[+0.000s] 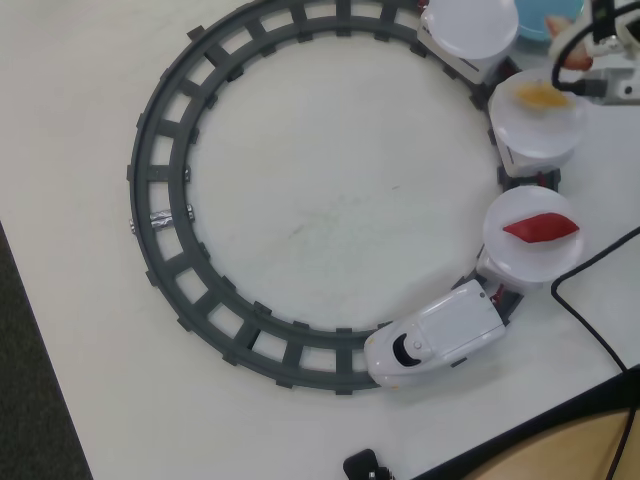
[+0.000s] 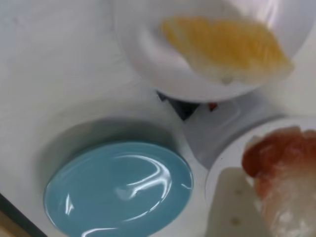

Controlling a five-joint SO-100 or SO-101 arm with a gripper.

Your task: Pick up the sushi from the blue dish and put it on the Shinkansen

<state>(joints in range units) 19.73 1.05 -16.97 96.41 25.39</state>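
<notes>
Sushi (image 2: pixel 281 168): seen in both views; in the wrist view, lower right of frame, blurred and very close to the lens; pinkish-red top, whitish below; it sits right next to a pale flat gripper finger (image 2: pixel 232 202) at bottom centre-right, looks in contact; second finger not visible, so jaw opening: cannot tell, and cannot confirm a grip. Behind the sushi, a white plate rim (image 2: pixel 222 165) curves in at lower right. Blue dish (image 2: pixel 118 190) at lower left of the same frame, nothing on it, glossy, resting on the white table (image 2: pixel 54 74); sushi is off the dish, well to its right. Upper centre: another white plate (image 2: pixel 148 64) with a yellow-orange piece (image 2: pixel 227 47) on it; dark coupling (image 2: pixel 185 106) just below that plate.

Overhead view: grey circular track (image 1: pixel 165 200) fills most of the frame; Shinkansen (image 1: pixel 440 340) at lower centre-right, nose pointing lower left, on the track. Three plate cars trail behind it up the right side; nearest plate (image 1: pixel 500 250) carries a solid red piece (image 1: pixel 540 228); middle plate (image 1: pixel 520 135) carries the yellow-orange piece (image 1: pixel 540 95); top plate (image 1: pixel 470 25) is bare, partly cropped. Sliver of blue dish (image 1: pixel 545 25) at top right edge. Arm hardware (image 1: pixel 605 60) enters at upper right corner, over the edge of the middle plate; fingertips not resolvable here; sushi just visible here beside the arm hardware. Black cable (image 1: pixel 590 290) loops at right edge; dark object (image 1: pixel 365 465) at bottom edge.
</notes>
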